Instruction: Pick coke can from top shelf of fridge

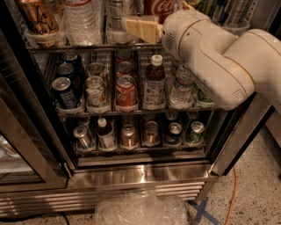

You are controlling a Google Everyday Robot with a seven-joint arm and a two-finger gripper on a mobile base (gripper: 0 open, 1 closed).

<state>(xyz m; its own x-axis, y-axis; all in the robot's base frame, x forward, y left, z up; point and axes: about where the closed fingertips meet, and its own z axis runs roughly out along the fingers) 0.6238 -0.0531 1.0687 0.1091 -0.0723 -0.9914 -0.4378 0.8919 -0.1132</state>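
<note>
Top center of frame, gripper (140, 28) sits right by the coke can (159, 8) on the top shelf (88, 46), maybe touching it. It's not clenched tbh.

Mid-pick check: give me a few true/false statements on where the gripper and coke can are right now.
1. The gripper is at top shelf height, right at the coke can. True.
2. The coke can stands on the bottom shelf. False: it is on the top shelf.
3. A clear bottle stands on the top shelf, left of the gripper. True.
4. The middle shelf holds only cans. False: bottles stand there too.
</note>
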